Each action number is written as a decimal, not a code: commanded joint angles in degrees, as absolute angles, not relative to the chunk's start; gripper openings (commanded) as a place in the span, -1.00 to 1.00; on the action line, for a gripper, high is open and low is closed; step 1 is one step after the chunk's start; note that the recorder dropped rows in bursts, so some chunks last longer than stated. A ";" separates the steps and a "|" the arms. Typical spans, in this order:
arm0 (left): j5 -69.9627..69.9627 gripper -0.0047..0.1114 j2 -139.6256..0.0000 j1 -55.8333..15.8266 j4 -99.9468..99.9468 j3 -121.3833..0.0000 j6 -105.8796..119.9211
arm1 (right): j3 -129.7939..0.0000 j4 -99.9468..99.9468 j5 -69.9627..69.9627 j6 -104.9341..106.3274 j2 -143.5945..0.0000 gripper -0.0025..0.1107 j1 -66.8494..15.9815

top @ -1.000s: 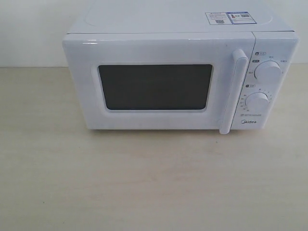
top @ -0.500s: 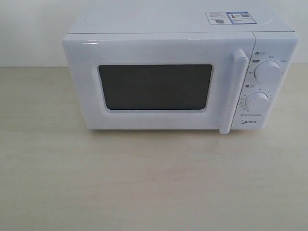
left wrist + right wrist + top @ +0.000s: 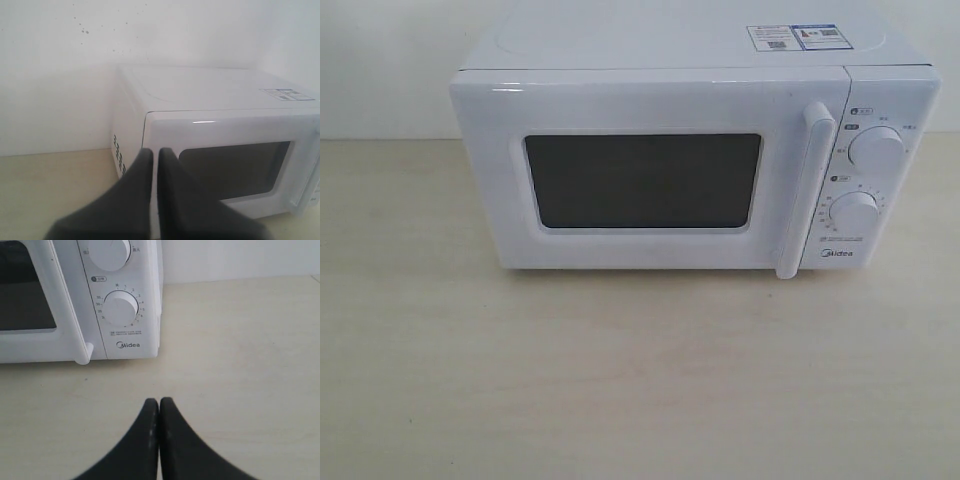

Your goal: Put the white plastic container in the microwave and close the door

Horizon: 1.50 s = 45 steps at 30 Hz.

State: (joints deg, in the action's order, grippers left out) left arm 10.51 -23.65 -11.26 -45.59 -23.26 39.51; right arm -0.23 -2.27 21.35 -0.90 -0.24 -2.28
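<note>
Exterior view: microwave (image 3: 670, 45) stands on a pale table (image 3: 620, 380), back to a white wall (image 3: 380, 60), front facing the camera. Door (image 3: 485, 180) shut flush with the front; dark window (image 3: 642, 180) shows nothing inside. Long handle (image 3: 805, 190) runs upright at the door's right edge, just beside the control panel with an upper dial (image 3: 876, 150) and a lower dial (image 3: 855, 213). Stickers (image 3: 795, 37) lie on top near the right rear corner. Neither arm is in this view. Container not seen here or in the wrist views; whether it sits behind the door cannot be told. Left wrist view: left gripper (image 3: 155, 152) hangs in front of the microwave's hinge-side corner, apart from it; its dark fingers (image 3: 135, 180) are drawn together with only a thin slit between the tips, nothing held. Vent slots (image 3: 119, 155) show on the microwave's side wall, and the window is dark here too. Right wrist view: right gripper (image 3: 159, 401) sits above bare table, off the microwave's control-panel corner and clear of it; its fingers (image 3: 175, 440) are pressed tip to tip, empty. The lower dial, the Midea logo (image 3: 128, 345) under it, and the foot of the handle are in sight, with the door closed against the panel.
</note>
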 commanded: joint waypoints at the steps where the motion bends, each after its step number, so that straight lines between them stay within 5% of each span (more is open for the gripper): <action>1: 10.28 -0.84 -23.40 -11.12 -45.17 -23.00 39.40 | 0.00 -2.15 21.04 -1.07 0.00 -0.96 -2.42; 30: 9.39 -0.84 -22.17 -10.96 -45.03 -23.00 45.62 | 0.00 -2.15 21.04 -1.23 0.00 -0.96 -2.39; 45: 6.89 -0.84 -4.40 1.46 -45.16 -11.23 51.04 | 0.00 -2.15 21.04 -1.23 0.00 -0.96 -2.39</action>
State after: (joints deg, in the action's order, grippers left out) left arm 7.78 -5.33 0.91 -45.04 -13.21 51.64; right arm -0.23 -2.27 21.46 -1.18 -0.24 -2.28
